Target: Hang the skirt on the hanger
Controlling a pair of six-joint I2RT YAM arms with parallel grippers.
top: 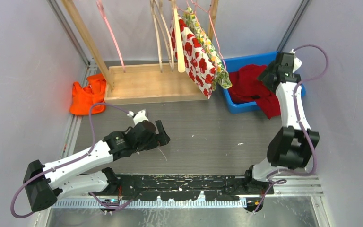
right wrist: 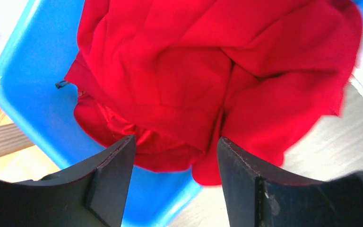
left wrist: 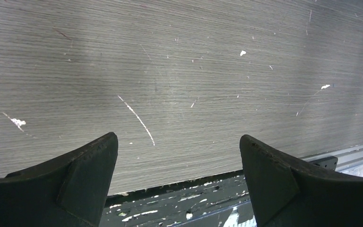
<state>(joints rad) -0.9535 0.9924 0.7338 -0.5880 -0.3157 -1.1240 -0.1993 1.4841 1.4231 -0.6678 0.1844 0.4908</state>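
One blue bin (top: 240, 108) at the far right is filled by the heaped red skirt (top: 248, 85), and the right hand (right wrist: 176, 142), partly open and empty just above it, is best lowered onto a thick fold before being clenched. Scuffed grey worktop (left wrist: 170, 61) is seen beneath the left hand (left wrist: 177, 138), fully released; plain walls (top: 19, 71) close it in.

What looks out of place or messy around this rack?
An orange garment lies crumpled beside the wooden rack's left end, not hung up. A red garment is heaped in the blue bin and spills over its front rim.
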